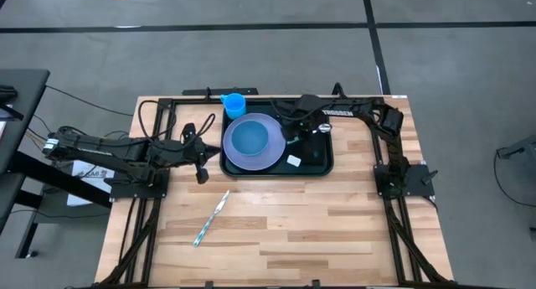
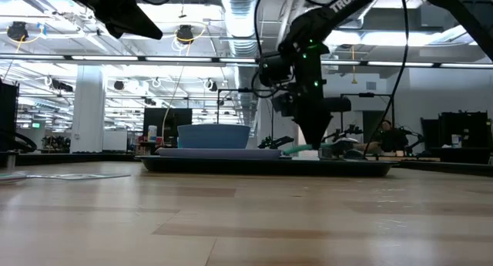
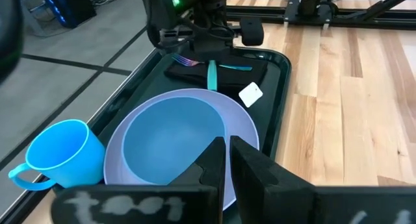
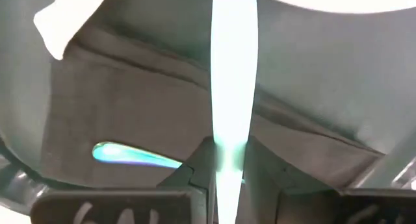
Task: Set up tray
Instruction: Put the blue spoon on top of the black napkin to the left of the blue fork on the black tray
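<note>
The dark tray [image 1: 322, 165] sits at the table's far middle. On it rest a lavender plate [image 1: 270, 159] with a blue bowl [image 1: 249, 139]; a blue cup [image 1: 234, 103] stands at its far left corner. On the tray's right part lies a black napkin [image 4: 130, 100] with a teal-handled utensil [image 3: 235, 67] on it. My right gripper [image 1: 296, 139] points down over the napkin, shut on another teal-handled utensil [image 3: 212, 74]. My left gripper [image 3: 227, 164] waits shut, left of the tray. My right gripper pinches the utensil's teal handle [image 4: 227, 152] between its two fingers, from above, pointing down. The handle's rounded free end [image 4: 234, 10] reaches toward the plate. The utensil's other end shows just right of the gripper. Whether the utensil touches the napkin, I cannot tell.
A third teal-handled utensil [image 1: 211, 219] lies on the bare wood near the table's middle left. A small white tag [image 1: 293, 161] lies on the tray beside the plate. Open wooden table stretches from the tray to the near edge.
</note>
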`<control>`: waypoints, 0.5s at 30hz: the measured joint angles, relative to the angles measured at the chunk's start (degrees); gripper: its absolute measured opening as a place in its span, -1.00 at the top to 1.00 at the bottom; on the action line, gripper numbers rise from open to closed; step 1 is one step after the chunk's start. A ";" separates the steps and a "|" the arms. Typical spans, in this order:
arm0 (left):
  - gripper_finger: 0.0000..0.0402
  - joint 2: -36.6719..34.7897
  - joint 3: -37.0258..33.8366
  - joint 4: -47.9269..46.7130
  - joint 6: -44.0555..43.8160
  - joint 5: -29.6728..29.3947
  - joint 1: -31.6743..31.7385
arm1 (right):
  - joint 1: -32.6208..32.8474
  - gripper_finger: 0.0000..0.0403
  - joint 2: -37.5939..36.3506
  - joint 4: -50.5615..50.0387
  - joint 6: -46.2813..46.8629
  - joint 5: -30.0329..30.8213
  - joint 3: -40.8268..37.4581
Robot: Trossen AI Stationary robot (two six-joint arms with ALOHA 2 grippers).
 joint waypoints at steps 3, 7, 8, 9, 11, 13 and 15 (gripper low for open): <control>0.93 0.00 0.00 -0.25 0.00 1.38 0.00 | 0.41 0.76 0.00 -1.47 -0.04 0.02 1.60; 0.93 0.00 0.00 -1.03 -0.02 1.85 0.00 | 0.93 0.76 0.00 -3.13 0.01 0.20 3.67; 0.93 0.00 0.00 -1.05 -0.02 1.84 0.00 | 0.99 0.76 0.00 -3.59 0.20 0.24 4.03; 0.93 0.00 0.00 -1.03 -0.02 1.83 0.00 | 1.06 0.76 0.00 -3.83 0.52 0.24 4.42; 0.93 0.00 0.00 -1.03 -0.04 1.81 0.00 | 1.37 0.77 -0.67 -3.70 1.72 0.30 4.83; 0.93 0.00 0.00 -1.00 -0.04 1.79 0.00 | 1.46 0.78 -1.99 -3.47 2.45 0.95 4.91; 0.93 0.00 -0.02 -0.65 -0.07 1.36 0.00 | 1.75 0.78 -3.75 -3.21 3.72 1.27 4.92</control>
